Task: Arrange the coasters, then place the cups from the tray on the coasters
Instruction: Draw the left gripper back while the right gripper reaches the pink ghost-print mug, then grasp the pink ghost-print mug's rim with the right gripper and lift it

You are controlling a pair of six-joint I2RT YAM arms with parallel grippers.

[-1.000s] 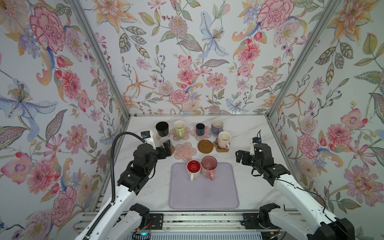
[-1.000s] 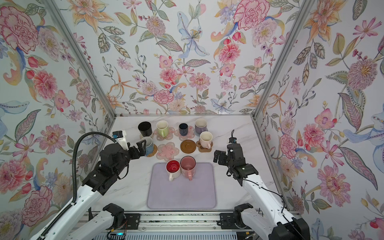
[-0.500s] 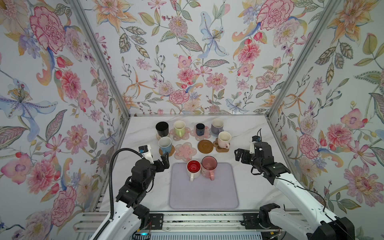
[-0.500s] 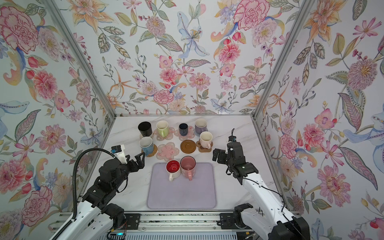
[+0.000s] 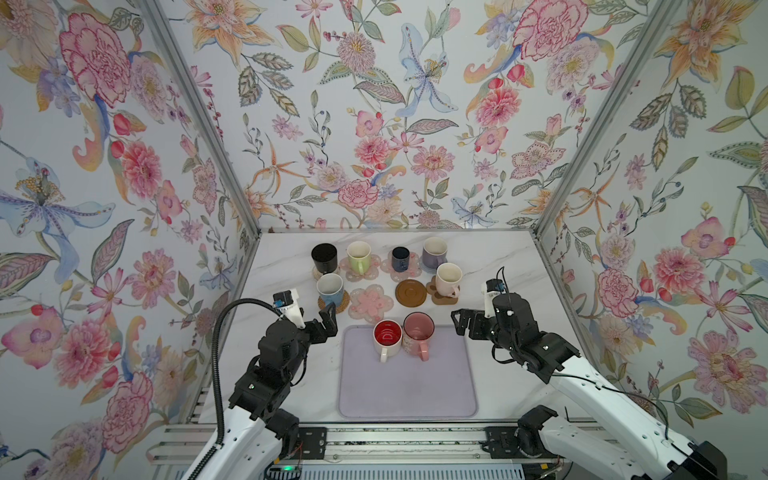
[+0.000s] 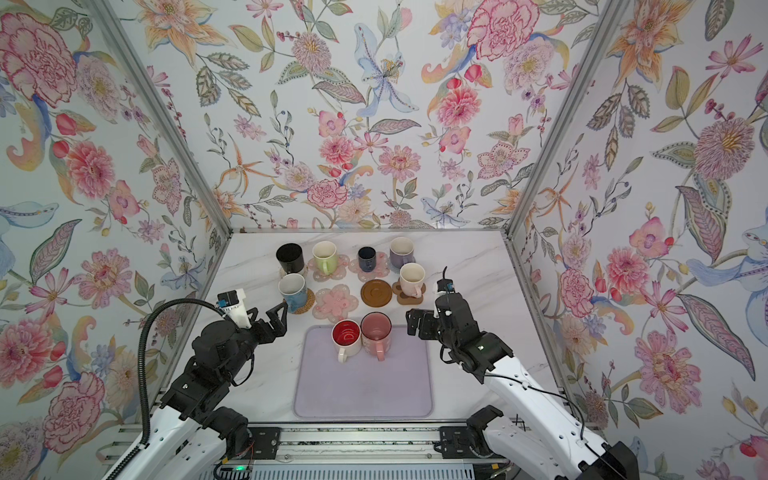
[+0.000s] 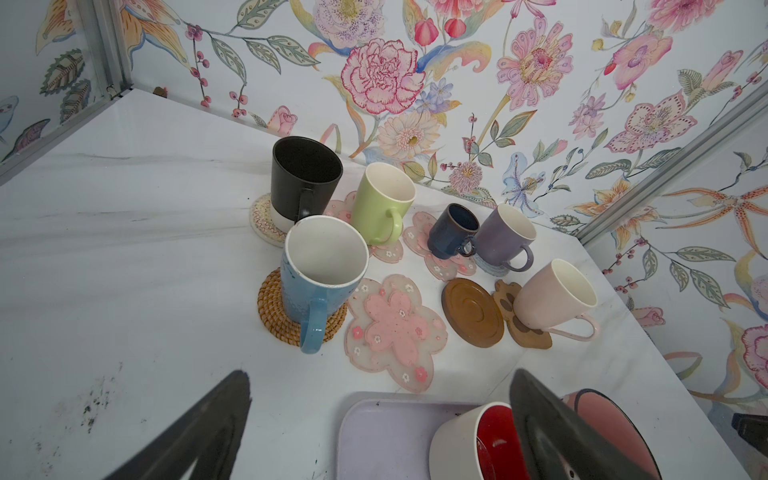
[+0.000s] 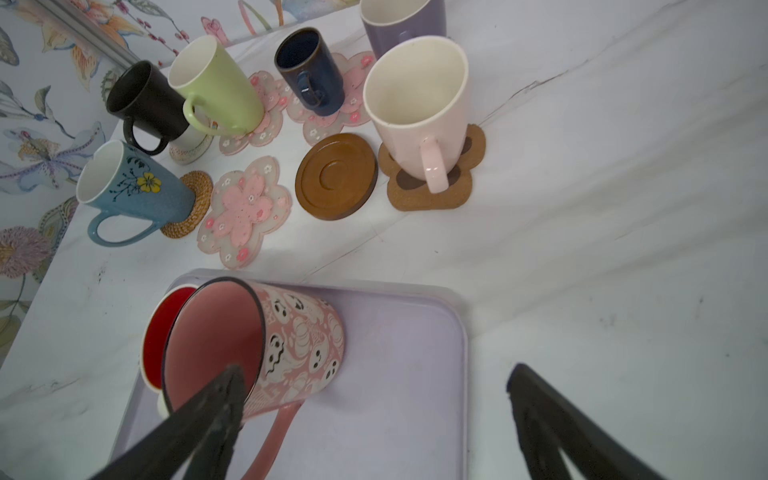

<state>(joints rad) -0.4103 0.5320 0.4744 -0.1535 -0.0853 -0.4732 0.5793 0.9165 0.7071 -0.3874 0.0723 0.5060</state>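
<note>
Your released right pincer (image 5: 462, 323) sat just right of the pink cup (image 5: 418, 332), nearer than your released left pincer (image 5: 328, 320)

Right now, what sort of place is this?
Probably a robot test booth dressed as a home: floral-papered panels box in a marble-look tabletop, and a left arm and right arm rise from a metal rail at its front edge.
</note>
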